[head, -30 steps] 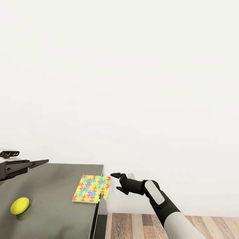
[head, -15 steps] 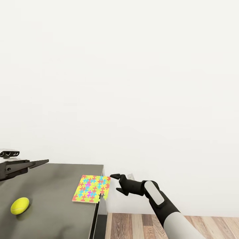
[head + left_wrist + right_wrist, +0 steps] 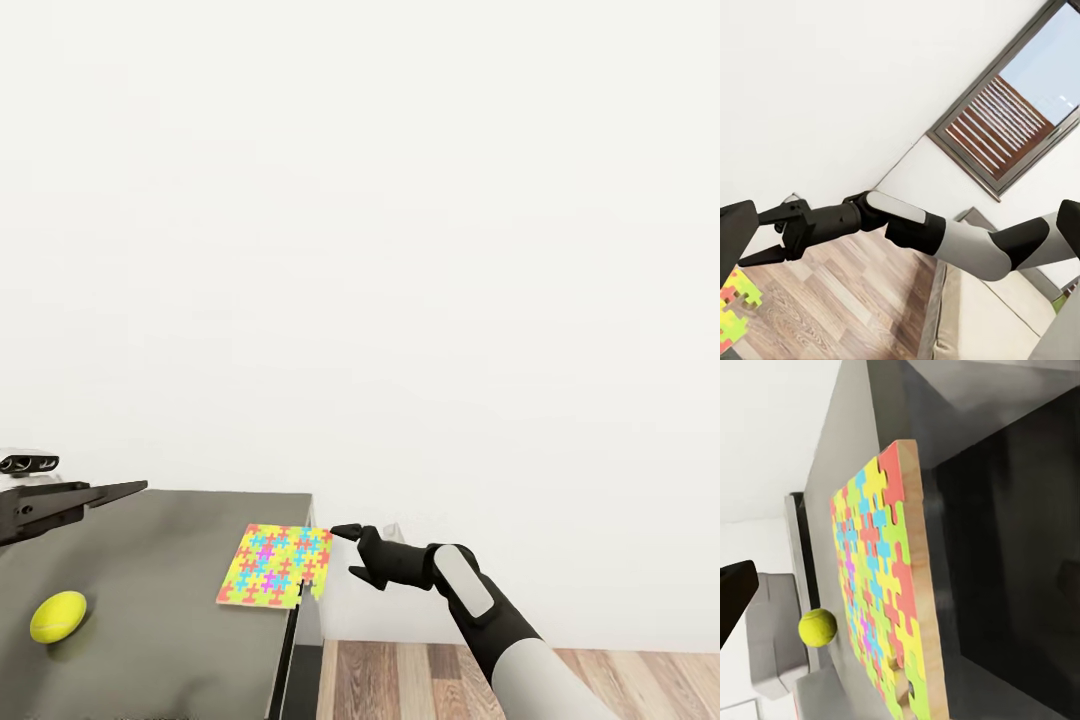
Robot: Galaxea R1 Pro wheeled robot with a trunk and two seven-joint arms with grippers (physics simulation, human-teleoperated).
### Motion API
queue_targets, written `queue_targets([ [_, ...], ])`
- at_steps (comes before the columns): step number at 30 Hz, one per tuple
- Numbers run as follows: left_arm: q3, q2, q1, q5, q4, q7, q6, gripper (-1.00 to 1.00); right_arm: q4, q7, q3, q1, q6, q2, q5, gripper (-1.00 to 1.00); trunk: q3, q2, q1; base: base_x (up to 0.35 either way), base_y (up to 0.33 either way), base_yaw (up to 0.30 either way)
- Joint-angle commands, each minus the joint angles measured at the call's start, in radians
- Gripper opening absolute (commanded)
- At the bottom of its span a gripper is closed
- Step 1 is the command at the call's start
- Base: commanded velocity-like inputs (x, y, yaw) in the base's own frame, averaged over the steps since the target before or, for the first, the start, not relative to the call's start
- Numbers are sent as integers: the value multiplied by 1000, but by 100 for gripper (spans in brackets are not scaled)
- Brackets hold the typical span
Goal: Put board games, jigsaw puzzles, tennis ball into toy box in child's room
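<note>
At the table's right edge the jigsaw puzzle overhangs slightly; the right gripper waits just beside it, jaws spread wide; a nudge could slide it away, or off onto the floor; the tennis ball may roll.

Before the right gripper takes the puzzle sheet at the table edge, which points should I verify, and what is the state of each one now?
1. Right gripper open: ok, fingers apart in the left wrist view.
2. Gripper level with the jigsaw puzzle: cannot tell.
3. Puzzle edge reachable: ok, it overhangs the table edge toward the gripper.
4. Upper fingertip contact with the puzzle: cannot tell.
5. Tennis ball out of the way: ok, far along the table.
6. Toy box location: cannot tell.
</note>
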Motion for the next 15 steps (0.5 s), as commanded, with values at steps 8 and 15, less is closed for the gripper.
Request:
queue_targets([
  [8, 1, 0, -1, -1, 0, -4, 11, 100, 0, 6, 0, -1, 1, 2, 8, 100, -11, -22, 12, 0, 0, 0],
  [15, 0, 0, -1, -1, 0, -4, 11, 100, 0, 6, 0, -1, 1, 3, 8, 100, -11, -22, 12, 0, 0, 0],
])
